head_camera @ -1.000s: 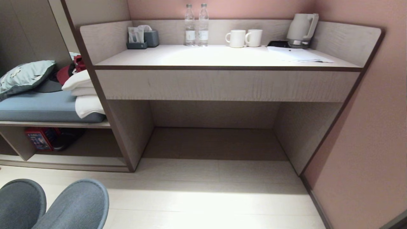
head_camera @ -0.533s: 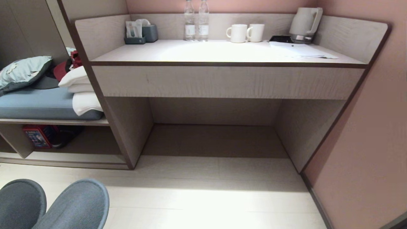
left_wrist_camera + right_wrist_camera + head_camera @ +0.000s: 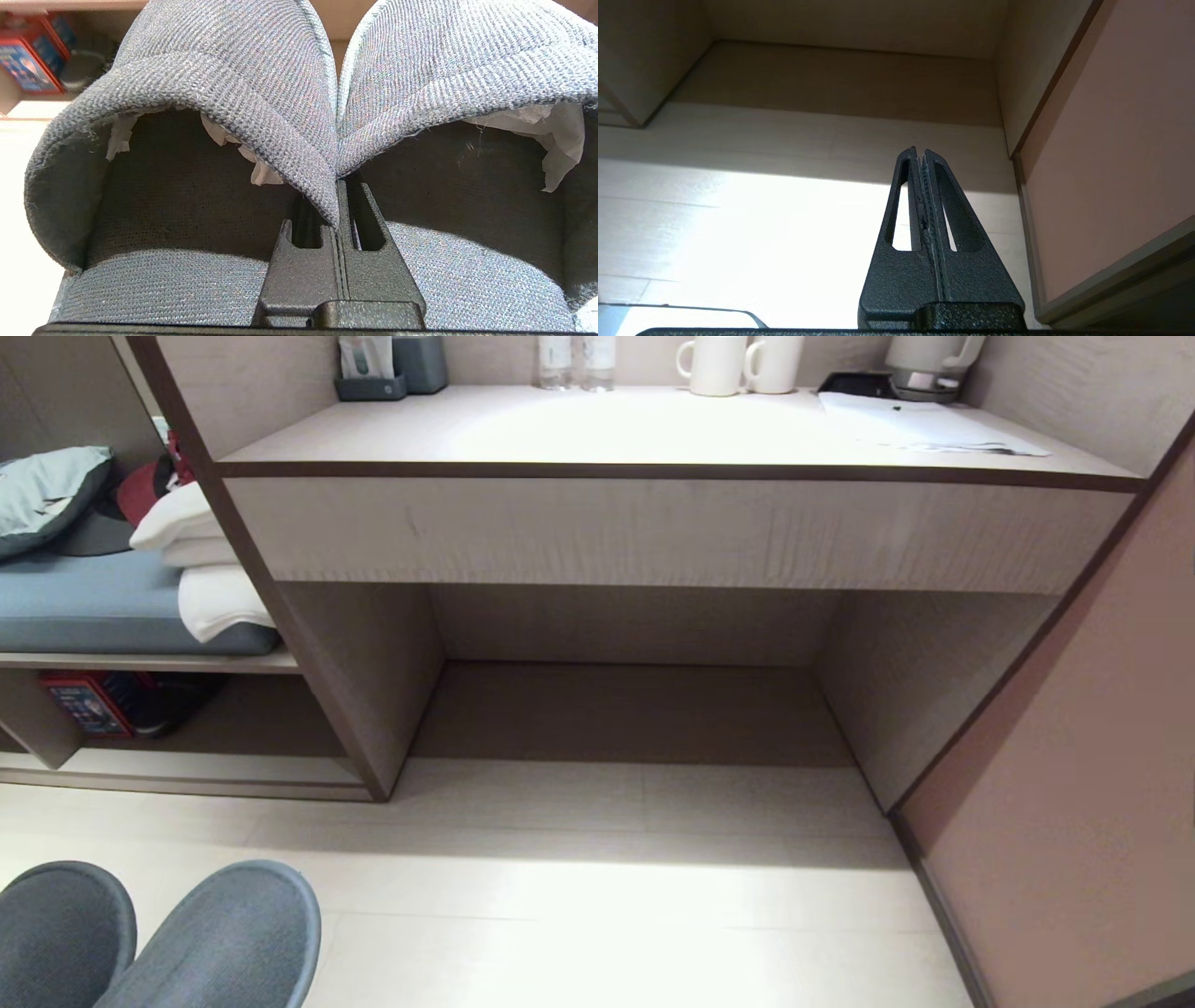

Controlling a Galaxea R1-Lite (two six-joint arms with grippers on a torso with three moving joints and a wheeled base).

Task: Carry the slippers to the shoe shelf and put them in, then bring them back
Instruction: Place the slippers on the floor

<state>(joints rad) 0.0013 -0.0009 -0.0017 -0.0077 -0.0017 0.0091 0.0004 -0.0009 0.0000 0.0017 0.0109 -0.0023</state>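
Slippers (image 3: 261, 93) held, side by side.
Our left gripper (image 3: 337, 205) pinches both inner edges together — toes pointing away from it; our right gripper (image 3: 920, 154) hangs closed, empty, above the floor (image 3: 738, 224).

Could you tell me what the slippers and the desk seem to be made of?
The slippers look like grey knitted fabric, with a ribbed weave and fraying edges. The desk looks like matte grey-beige wood-grain board with dark brown edging, probably laminate rather than solid wood.

Whole view tilted lower, desk (image 3: 653, 429) now nearer the top edge.
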